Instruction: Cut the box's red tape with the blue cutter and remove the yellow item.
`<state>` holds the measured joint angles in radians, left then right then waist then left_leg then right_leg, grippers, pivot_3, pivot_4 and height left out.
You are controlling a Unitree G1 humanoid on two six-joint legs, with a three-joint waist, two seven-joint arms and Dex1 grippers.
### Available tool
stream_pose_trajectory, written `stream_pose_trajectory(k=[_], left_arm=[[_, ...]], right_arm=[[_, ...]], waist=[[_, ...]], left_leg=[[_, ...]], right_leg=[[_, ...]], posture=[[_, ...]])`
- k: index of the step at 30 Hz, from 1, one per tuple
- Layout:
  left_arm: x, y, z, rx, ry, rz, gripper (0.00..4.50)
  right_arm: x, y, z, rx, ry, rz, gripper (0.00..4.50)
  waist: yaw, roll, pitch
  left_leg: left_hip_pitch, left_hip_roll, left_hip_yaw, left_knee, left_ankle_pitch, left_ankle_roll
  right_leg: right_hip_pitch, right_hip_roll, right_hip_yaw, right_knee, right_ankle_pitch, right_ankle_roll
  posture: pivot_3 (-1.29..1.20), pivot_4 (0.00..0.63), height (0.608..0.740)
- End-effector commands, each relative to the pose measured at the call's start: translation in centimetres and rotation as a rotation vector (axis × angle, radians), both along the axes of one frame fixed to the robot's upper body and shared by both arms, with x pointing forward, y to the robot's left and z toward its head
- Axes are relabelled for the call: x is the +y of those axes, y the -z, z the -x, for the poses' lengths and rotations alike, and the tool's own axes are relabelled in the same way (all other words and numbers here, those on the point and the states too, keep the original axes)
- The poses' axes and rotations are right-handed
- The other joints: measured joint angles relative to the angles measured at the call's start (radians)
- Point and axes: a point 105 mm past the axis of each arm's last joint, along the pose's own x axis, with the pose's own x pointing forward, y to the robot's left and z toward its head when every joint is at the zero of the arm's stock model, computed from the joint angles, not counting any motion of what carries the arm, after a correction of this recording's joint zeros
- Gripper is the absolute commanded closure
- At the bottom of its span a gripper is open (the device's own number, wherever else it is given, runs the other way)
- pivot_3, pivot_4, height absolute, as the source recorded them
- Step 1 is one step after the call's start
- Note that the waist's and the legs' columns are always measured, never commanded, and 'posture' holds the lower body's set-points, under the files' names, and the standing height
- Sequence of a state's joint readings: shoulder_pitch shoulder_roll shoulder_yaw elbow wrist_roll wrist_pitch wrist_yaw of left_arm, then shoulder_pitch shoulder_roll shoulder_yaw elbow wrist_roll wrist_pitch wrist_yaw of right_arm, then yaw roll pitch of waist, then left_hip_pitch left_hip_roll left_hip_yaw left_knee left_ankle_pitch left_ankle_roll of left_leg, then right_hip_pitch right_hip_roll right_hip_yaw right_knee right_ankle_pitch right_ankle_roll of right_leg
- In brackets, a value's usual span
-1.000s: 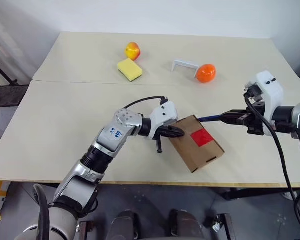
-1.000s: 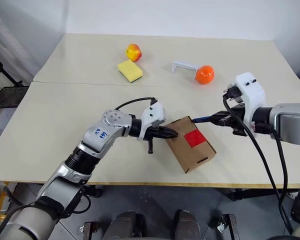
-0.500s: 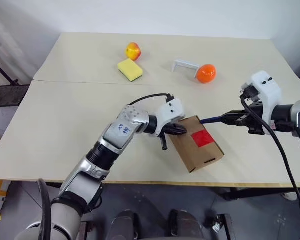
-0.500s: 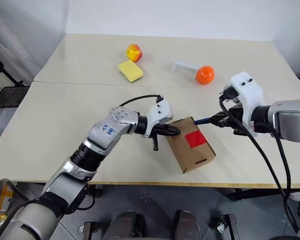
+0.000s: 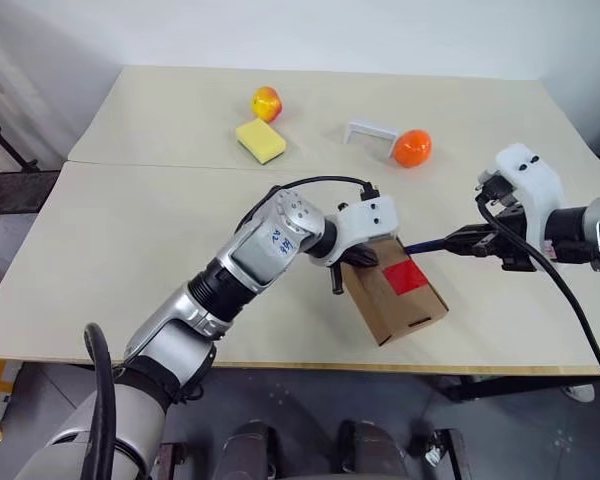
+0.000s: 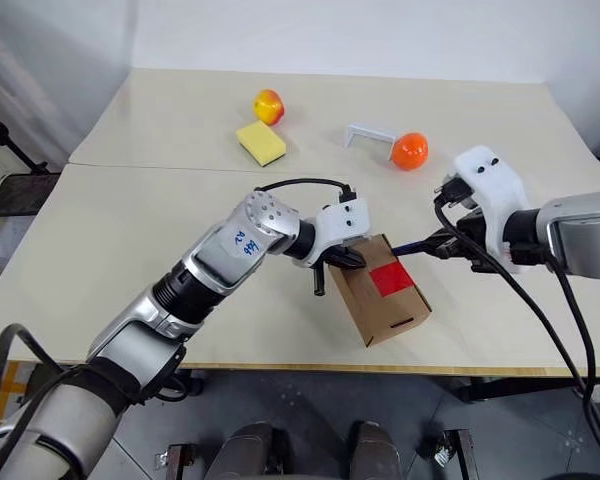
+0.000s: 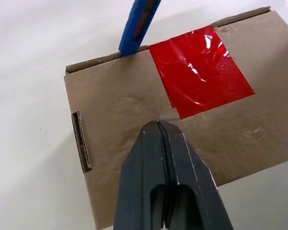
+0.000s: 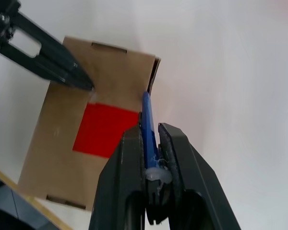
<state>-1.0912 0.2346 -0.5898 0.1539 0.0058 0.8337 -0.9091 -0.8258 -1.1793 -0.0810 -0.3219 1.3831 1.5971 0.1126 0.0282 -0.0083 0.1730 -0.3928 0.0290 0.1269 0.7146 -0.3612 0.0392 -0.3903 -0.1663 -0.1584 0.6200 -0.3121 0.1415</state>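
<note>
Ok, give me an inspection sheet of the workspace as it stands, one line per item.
Surface: pale table, two tops joined.
Job's things: box closed near the front edge, red tape uncut; blue cutter tip at the box's edge.
Clutter: apple, yellow sponge, orange fruit, white bracket at the back.
Grippers: left gripper shut, tips on the box top beside the tape; right gripper shut on the cutter.
Cables: black cables on both wrists.
Surroundings: black stand at left.

1. Looks like a robotics lab / test rm.
2. Two plain pale desks (image 5: 130, 230) pushed together, bare white wall (image 5: 330, 30) behind.
3. Odd test props scattered: apple (image 5: 265, 101), sponge (image 5: 259, 139), orange (image 5: 412, 147).
</note>
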Motion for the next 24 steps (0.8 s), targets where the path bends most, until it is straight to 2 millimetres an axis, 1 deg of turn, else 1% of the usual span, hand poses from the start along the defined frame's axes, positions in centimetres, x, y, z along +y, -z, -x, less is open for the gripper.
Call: stream_pose_trajectory(k=[1,5,7,9,12,14,15,18,21,24], left_arm=[[1.0,4.3,-0.1,0.087,-0.076,-0.148,4.50],[1.0,4.5,-0.1,0.085,-0.087,-0.163,4.50],[0.9,4.5,-0.2,0.082,-0.099,-0.163,4.50],[0.8,4.5,-0.2,0.077,-0.103,-0.166,4.50],[0.8,4.6,-0.3,0.073,-0.107,-0.174,4.50],[0.6,4.7,-0.2,0.072,-0.103,-0.177,4.50],[0.6,4.7,-0.2,0.072,-0.103,-0.177,4.50],[0.4,4.8,-0.1,0.072,-0.103,-0.176,4.50],[0.4,4.9,-0.2,0.068,-0.105,-0.179,4.50],[0.3,5.0,-0.3,0.066,-0.110,-0.179,4.50]], right_arm=[[0.2,0.8,1.1,0.077,-0.029,0.026,4.34],[0.7,0.8,1.6,0.103,-0.043,0.022,4.34],[0.9,1.3,1.9,0.124,-0.040,0.017,4.34],[0.8,1.8,2.3,0.149,-0.021,0.032,4.34],[0.5,2.0,2.8,0.158,0.005,0.080,4.34],[1.5,1.6,3.3,0.158,-0.033,0.045,4.34],[1.8,1.8,3.5,0.168,-0.044,0.036,4.34],[1.0,3.1,4.5,0.225,-0.022,0.079,4.34],[1.0,3.2,4.7,0.231,-0.023,0.063,4.34],[0.6,3.9,5.7,0.273,-0.023,0.090,4.34]], waist=[[0.001,-0.001,-0.001],[0.003,-0.001,-0.001],[0.002,-0.001,-0.001],[0.002,-0.001,-0.001],[0.003,-0.001,-0.001],[0.002,-0.001,-0.001],[0.003,-0.001,-0.001],[0.005,-0.001,-0.001],[0.008,-0.001,-0.001],[0.013,-0.001,-0.002]], left_leg=[[0.000,0.000,0.000,0.000,0.000,0.000],[0.001,0.000,-0.003,0.001,0.000,0.000],[0.003,0.000,-0.004,0.001,0.000,0.000],[0.004,0.000,-0.006,0.001,0.000,0.001],[0.005,0.000,-0.009,0.001,-0.001,0.001],[0.005,0.000,-0.010,0.001,-0.001,0.001],[0.005,0.000,-0.010,0.001,-0.001,0.001],[0.005,0.000,-0.010,0.001,-0.001,0.001],[0.005,0.000,-0.011,0.001,-0.001,0.001],[0.005,0.000,-0.011,0.001,-0.001,0.002]], right_leg=[[0.000,0.000,0.000,0.000,0.000,0.000],[0.004,0.000,-0.001,-0.001,0.000,0.000],[0.006,-0.001,-0.002,-0.003,0.000,0.000],[0.009,-0.001,-0.004,-0.004,0.000,0.000],[0.013,-0.001,-0.005,-0.008,0.000,0.000],[0.014,-0.001,-0.005,-0.009,0.000,0.000],[0.014,-0.001,-0.005,-0.009,0.000,0.000],[0.015,-0.001,-0.005,-0.010,0.000,0.000],[0.016,-0.001,-0.005,-0.010,0.000,0.000],[0.016,-0.001,-0.004,-0.010,0.000,0.000]], posture=[[0.00,0.150,0.740],[0.00,0.150,0.740],[0.00,0.150,0.740],[0.00,0.150,0.740],[0.00,0.150,0.740],[0.00,0.150,0.740],[0.00,0.150,0.740],[0.00,0.150,0.740],[0.00,0.150,0.740],[0.00,0.150,0.740]])
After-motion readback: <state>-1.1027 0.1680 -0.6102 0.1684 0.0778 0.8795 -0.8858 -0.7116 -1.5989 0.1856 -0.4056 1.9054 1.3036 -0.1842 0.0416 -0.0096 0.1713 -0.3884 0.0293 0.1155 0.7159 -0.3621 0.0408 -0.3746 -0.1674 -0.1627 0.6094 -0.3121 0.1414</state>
